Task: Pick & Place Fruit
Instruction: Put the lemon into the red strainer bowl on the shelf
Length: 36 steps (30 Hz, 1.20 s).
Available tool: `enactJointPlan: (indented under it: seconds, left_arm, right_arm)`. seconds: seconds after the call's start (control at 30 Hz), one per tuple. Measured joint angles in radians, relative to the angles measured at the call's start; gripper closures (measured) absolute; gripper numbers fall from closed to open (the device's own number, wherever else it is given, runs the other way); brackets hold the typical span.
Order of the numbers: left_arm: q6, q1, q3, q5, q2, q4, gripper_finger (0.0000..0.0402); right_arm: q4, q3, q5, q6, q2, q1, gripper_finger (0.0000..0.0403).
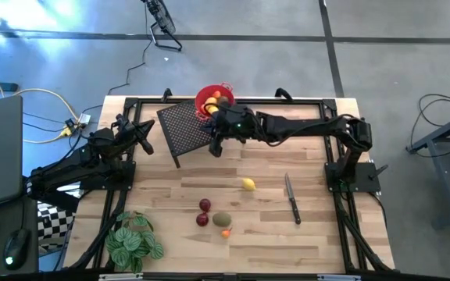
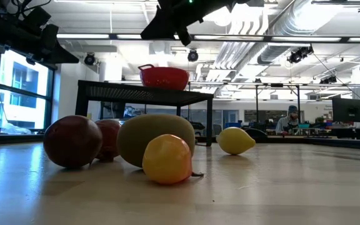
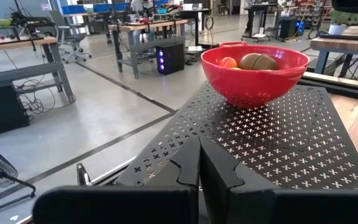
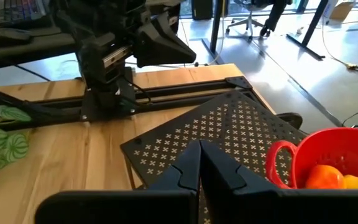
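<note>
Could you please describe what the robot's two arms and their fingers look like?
Both arms are black, built from slim jointed segments. The left gripper and right gripper each end in two flat matte-black fingers with stepped, notched outer edges, mounted on a wide black bar. A small green light shows on the right arm near its wrist.

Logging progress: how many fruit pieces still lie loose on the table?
5: a lemon mid-table, two dark red balls, a green oval, a small orange one. Others are in the bowl.

A robotics lab or workshop: beyond the wooden table lie a polished concrete floor, workbenches, office chairs, and exposed ceiling ducts.
</note>
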<state>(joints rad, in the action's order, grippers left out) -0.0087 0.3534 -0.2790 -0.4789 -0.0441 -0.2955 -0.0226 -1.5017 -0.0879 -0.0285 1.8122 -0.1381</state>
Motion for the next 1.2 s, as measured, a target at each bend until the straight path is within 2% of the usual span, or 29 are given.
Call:
enactJointPlan:
  seconds: [0.37,0.67,1.0,1.2]
  left_arm:
    - [0.000,0.000,0.000,0.000,0.000,0.000,0.0401]
    - [0.000,0.000,0.000,0.000,0.000,0.000,0.0401]
    - [0.000,0.000,0.000,0.000,0.000,0.001,0.0401]
    - [0.000,0.000,0.000,0.000,0.000,0.001,0.0401]
  right_arm:
    - [-0.008,0.001,0.007,0.000,0.000,0.021,0.0401]
    - [0.199,0.184,-0.026,-0.056,-0.024,0.053,0.0401]
    - [0.212,0.334,-0.113,-0.073,-0.218,0.091,0.0401]
    - [0.213,0.433,-0.123,-0.053,-0.333,0.104,0.0401]
